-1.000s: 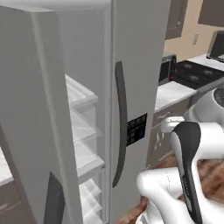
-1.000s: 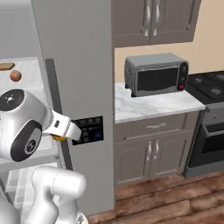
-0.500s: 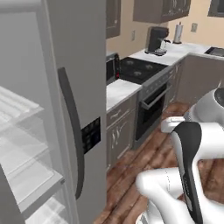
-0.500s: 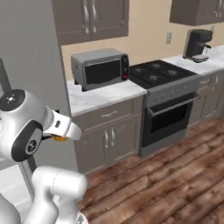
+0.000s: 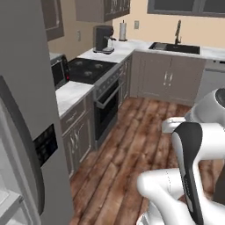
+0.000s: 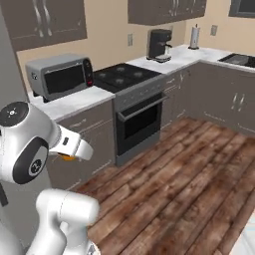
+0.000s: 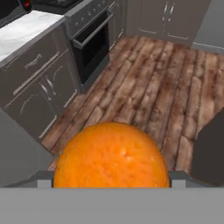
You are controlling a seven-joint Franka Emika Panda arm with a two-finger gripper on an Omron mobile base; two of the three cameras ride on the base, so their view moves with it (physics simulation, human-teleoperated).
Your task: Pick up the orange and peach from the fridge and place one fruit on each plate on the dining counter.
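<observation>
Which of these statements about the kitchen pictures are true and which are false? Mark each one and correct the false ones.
1. The tool holds an orange. True.
2. The oven door hangs open. False: it is shut.
3. A coffee machine stands on the counter beyond the stove. True.
4. The floor is tiled in white. False: it is brown wooden planks.
5. A microwave sits on the marble counter beside the stove. True.
6. The sink is full of plates. False: no plates show in it.
</observation>
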